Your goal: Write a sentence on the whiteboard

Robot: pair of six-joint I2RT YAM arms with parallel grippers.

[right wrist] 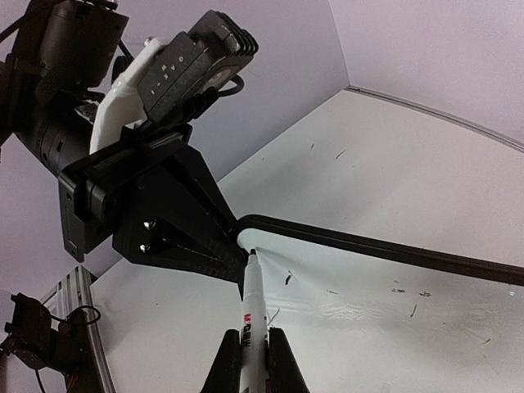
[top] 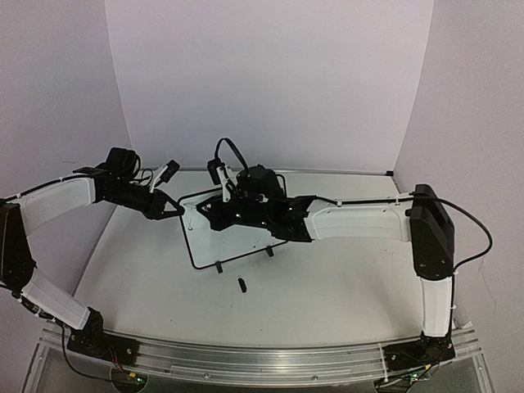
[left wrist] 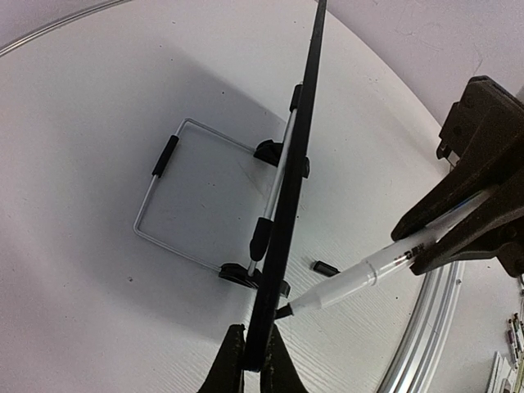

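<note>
The whiteboard stands tilted on its two black feet at mid-table. My left gripper is shut on its upper left corner. In the left wrist view the board is edge-on between the left gripper's closed jaws. My right gripper is shut on a white marker, uncapped. The marker tip touches the board just inside that corner, beside the left gripper. The marker also shows in the left wrist view. No sentence shows on the board, only a few small dark flecks.
The marker's black cap lies on the table in front of the board and also shows in the left wrist view. A wire stand props the board from behind. White walls enclose the table at back and sides.
</note>
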